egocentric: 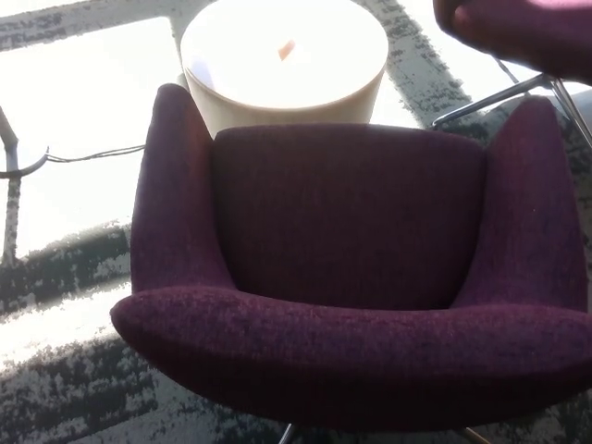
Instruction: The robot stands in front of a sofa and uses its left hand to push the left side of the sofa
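Observation:
A dark purple upholstered sofa chair (351, 268) fills most of the head view, seen from behind and above. Its curved backrest runs across the bottom, and its seat faces away from me. The sofa's left armrest (171, 185) curves up at picture left, the right armrest (536, 203) at picture right. Neither of my hands shows anywhere in the picture.
A round white side table (282, 55) with a small orange thing on top stands just beyond the seat. A second purple chair (527, 32) on metal legs sits at the top right. A thin cable (92, 153) lies on the patterned grey carpet at the left.

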### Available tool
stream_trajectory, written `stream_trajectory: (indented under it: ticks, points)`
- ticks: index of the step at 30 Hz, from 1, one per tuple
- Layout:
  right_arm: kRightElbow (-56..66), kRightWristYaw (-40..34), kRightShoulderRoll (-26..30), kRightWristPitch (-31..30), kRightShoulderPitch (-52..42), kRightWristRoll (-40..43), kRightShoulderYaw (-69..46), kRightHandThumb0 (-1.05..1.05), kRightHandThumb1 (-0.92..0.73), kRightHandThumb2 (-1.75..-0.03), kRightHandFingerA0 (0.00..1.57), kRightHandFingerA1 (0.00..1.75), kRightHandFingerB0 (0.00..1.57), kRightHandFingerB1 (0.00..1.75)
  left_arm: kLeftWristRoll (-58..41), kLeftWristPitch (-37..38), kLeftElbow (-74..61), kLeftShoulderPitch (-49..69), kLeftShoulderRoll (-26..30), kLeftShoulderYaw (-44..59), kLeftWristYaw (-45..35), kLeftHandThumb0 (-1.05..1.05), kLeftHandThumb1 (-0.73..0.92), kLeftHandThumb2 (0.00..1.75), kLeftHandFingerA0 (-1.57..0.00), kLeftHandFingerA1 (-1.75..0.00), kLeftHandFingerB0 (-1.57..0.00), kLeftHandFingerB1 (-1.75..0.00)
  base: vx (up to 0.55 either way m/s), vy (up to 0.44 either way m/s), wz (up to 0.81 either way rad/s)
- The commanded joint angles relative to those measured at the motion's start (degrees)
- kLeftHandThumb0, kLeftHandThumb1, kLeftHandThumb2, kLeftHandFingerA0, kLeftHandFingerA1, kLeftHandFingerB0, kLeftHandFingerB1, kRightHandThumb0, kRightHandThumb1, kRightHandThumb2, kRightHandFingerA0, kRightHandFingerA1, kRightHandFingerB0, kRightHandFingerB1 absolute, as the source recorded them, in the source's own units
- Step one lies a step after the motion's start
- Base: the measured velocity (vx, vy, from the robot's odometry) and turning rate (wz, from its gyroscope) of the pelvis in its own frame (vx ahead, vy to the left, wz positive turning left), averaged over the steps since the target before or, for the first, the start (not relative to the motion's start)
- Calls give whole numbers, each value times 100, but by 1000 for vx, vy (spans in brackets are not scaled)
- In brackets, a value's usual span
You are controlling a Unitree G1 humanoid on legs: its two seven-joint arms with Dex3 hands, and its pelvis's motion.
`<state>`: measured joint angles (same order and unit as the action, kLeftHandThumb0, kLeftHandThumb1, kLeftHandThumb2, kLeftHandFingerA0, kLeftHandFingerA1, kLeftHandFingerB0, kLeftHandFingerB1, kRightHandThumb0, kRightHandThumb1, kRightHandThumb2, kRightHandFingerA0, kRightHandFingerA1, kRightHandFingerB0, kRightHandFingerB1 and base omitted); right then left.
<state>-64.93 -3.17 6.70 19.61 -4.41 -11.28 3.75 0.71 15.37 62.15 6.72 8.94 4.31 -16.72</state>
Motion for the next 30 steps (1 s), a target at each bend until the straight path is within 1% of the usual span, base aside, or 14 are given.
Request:
stream_trajectory:
  ticks: [1, 2, 3, 4, 6, 7, 8, 12, 15, 16, 19, 22, 25, 30]
  points:
    - [-419, -376, 58, 1390, 81, -142, 56, -61, -78, -64, 60, 43, 56, 41, -496, 1062, 341, -74, 38, 377, -901, -77, 84, 67, -8, -30, -8, -26, 0, 0, 0]
    - [-439, -357, 55, 1424, 115, -104, 29, -61, -78, -64, 60, 44, 57, 42, -583, 996, 340, -153, 32, 464, -1014, -81, 69, 106, 0, -32, -4, -25, 0, 0, 0]
    - [-455, -330, 51, 1457, 155, -58, -6, -61, -78, -64, 60, 44, 57, 42, -698, 906, 331, -247, 27, 561, -1150, -81, 69, 106, 0, -32, -4, -25, 0, 0, 0]
    - [-479, -317, 59, 1492, 194, -41, -19, -62, -78, -64, 60, 44, 57, 42, -685, 929, 311, -303, 51, 584, -1145, -82, 70, 105, -4, -31, -6, -27, 0, 0, 0]
    - [-521, -351, 102, 1528, 246, -101, 25, -62, -79, -64, 60, 43, 56, 41, -670, 1012, 271, -396, 72, 665, -1058, -78, 70, 103, -4, -31, -4, -26, 0, 0, 0]
    - [-549, -340, 110, 1496, 275, -98, 25, -61, -80, -64, 60, 43, 56, 41, -675, 1103, 256, -447, 100, 710, -1079, -85, 74, 105, -5, -25, -5, -21, 0, 0, 0]
    - [-573, -382, 114, 1516, 310, -87, 7, -61, -79, -64, 60, 43, 57, 41, -788, 1125, 153, -579, 137, 825, -1143, -84, 77, 108, -2, -22, -1, -17, 0, 0, 0]
    - [-656, -418, 85, 1611, 384, -28, -60, -60, -77, -63, 61, 43, 58, 41, -983, 1112, -149, -845, 241, 1105, -1252, -89, 84, 116, 0, -16, 0, -14, 0, 0, 0]
    - [-708, -427, 75, 1647, 405, -21, -84, -60, -77, -63, 61, 43, 58, 41, -957, 1126, -262, -886, 279, 1151, -1264, -89, 84, 116, 0, -16, 0, -14, 0, 0, 0]
    - [-720, -461, 87, 1679, 407, -49, -71, -60, -77, -63, 59, 44, 57, 42, -1085, 1163, -615, -1083, 451, 1262, -1328, -85, 92, 122, 0, -16, 0, -13, 0, 0, 0]
    - [-745, -529, 114, 1735, 429, -99, -39, -60, -78, -64, 61, 45, 57, 42, -1209, 984, -958, -1359, 654, 1405, -1356, -85, 92, 124, 0, -16, 0, -13, -1, 0, 3]
    - [-765, -545, 118, 1757, 434, -106, -36, -60, -78, -64, 61, 45, 57, 42, -1214, 920, -1027, -1368, 661, 1431, -1370, -85, 92, 124, 0, -16, 0, -13, 0, 0, 0]
    - [-782, -568, 115, 1765, 441, -112, -34, -60, -78, -64, 61, 45, 57, 42, -1306, 655, -1225, -1829, 965, 1549, -1368, -91, 92, 127, 0, -13, 0, -10, 0, 0, 0]
    - [-790, -594, 103, 1761, 437, -107, -36, -58, -78, -63, 61, 44, 58, 42, -1205, 644, -1229, -2028, 1080, 1465, -1303, -91, 92, 128, 0, -14, 0, -12, 0, 0, 0]
